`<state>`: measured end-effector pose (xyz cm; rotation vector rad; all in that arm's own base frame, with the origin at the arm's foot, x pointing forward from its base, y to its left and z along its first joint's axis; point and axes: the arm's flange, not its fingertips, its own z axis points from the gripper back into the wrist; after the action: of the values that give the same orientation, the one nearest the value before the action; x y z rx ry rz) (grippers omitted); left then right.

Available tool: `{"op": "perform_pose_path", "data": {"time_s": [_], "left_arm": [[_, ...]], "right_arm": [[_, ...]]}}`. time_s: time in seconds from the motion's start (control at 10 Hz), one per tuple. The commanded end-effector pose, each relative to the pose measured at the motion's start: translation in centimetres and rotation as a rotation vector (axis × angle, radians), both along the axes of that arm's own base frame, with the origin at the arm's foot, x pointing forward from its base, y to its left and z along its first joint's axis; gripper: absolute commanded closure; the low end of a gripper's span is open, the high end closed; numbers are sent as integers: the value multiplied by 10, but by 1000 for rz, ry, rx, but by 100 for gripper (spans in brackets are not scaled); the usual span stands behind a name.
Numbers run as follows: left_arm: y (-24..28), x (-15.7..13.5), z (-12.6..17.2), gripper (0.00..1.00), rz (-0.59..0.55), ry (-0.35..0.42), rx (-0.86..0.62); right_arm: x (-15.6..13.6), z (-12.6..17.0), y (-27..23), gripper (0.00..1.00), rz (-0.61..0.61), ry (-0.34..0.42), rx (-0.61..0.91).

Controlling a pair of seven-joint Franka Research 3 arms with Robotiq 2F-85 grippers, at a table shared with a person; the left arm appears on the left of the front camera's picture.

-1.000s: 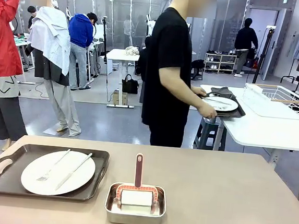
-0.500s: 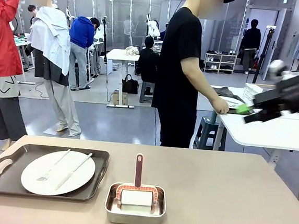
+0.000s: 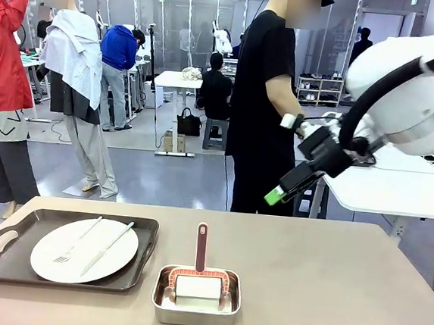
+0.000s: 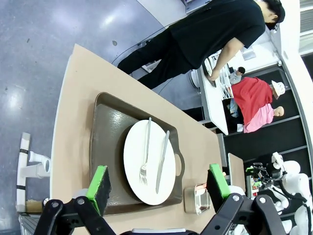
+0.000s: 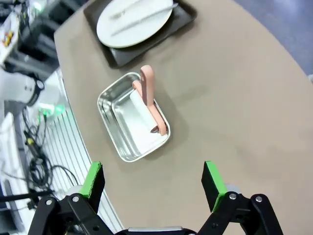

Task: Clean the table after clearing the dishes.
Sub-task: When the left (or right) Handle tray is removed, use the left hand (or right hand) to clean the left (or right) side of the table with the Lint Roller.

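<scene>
White plate, dark brown tray, taupe-brown table.

Low at six o'clock, a small shiny steel pan holding a white roller with a salmon-pink handle pointing toward twelve o'clock, with a person in a black T-shirt at one o'clock and a white-topped surface at three o'clock.

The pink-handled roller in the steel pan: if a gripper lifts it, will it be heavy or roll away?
Probably light: the roller looks like a slim handle on a small white drum. Out on the table it would likely roll, being cylindrical. Its handle sticks up above the pan, so a sideways push might tip it.
</scene>
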<state>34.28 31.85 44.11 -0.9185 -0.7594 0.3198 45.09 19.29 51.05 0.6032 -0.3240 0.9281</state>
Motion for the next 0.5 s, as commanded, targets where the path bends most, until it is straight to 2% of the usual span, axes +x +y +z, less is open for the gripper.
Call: {"op": "perform_pose_path", "data": {"time_s": [0.0,0.4], "left_arm": [[3,-1,2,0,-9,-9,-9],[3,-1,2,0,-9,-9,-9]], "right_arm": [[18,4,30,0,92,-64,-83],[65,-6,104,0,363,-58,-171]]}}
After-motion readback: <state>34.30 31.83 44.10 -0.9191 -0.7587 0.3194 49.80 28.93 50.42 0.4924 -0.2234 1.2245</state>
